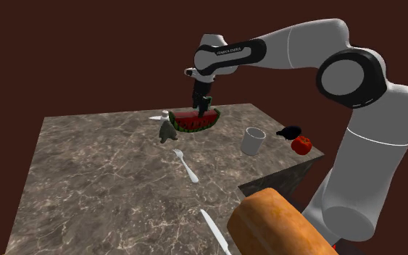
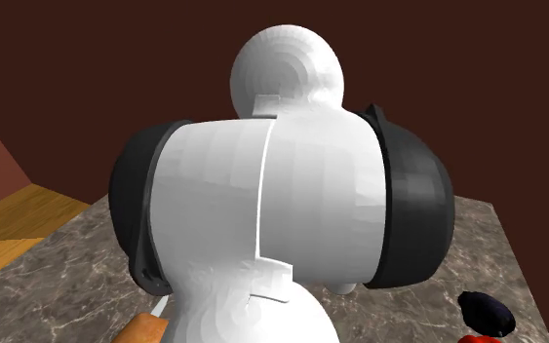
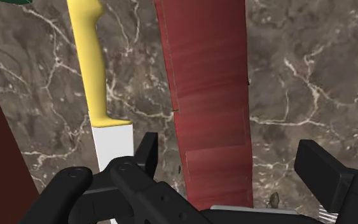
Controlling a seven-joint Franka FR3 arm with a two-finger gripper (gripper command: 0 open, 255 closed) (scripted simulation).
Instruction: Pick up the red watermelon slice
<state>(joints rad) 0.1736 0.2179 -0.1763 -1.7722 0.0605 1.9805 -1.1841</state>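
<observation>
The watermelon slice (image 1: 197, 122), red with a dark green rind, stands on its rind at the far side of the marble table (image 1: 108, 188). My black gripper (image 1: 204, 107) hangs straight above it, fingertips right at its top edge. In the wrist view the slice's red upper edge (image 3: 209, 95) runs as a long strip between my two fingers (image 3: 147, 153). The gripper (image 3: 234, 162) is open, with a gap showing on each side of the slice, wider on one side.
A grey bottle (image 1: 167, 127) stands close beside the slice, and a yellow-handled knife (image 3: 95, 57) lies behind it. A white cup (image 1: 253, 140), a fork (image 1: 185, 165), a second knife (image 1: 215, 230), a bread loaf (image 1: 275, 224), a red fruit (image 1: 301, 145) and a black object (image 2: 487, 312) lie nearer the stand.
</observation>
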